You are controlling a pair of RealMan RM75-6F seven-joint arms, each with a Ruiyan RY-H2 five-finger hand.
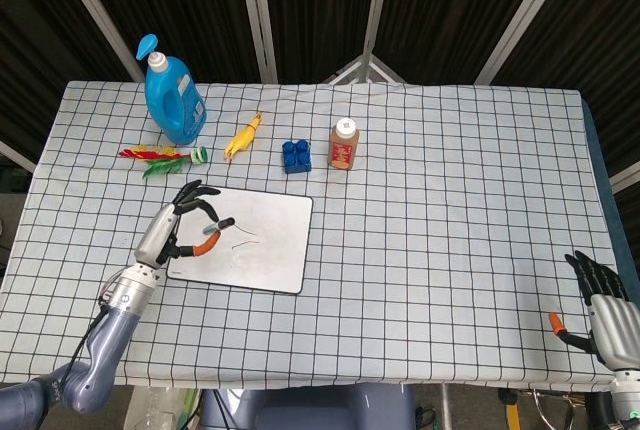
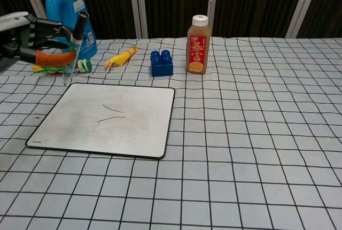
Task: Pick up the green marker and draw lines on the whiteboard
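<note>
The whiteboard (image 2: 80, 128) (image 1: 270, 250) lies flat on the checked table with two short drawn lines (image 2: 111, 112) near its middle. My left hand (image 2: 29, 40) (image 1: 180, 230) is lifted above the board's far left corner and pinches the green marker (image 2: 74, 48) (image 1: 212, 226), held nearly upright with its tip down and clear of the board. My right hand (image 1: 603, 305) rests off the table's near right corner with fingers spread and nothing in it; the chest view does not show it.
Behind the board stand a blue detergent bottle (image 2: 69, 18), a red and green feathered toy (image 2: 45, 64), a yellow rubber chicken (image 2: 122, 57), a blue brick (image 2: 162, 63) and a juice bottle (image 2: 197, 37). The checked table (image 2: 256, 133) stretches to the right.
</note>
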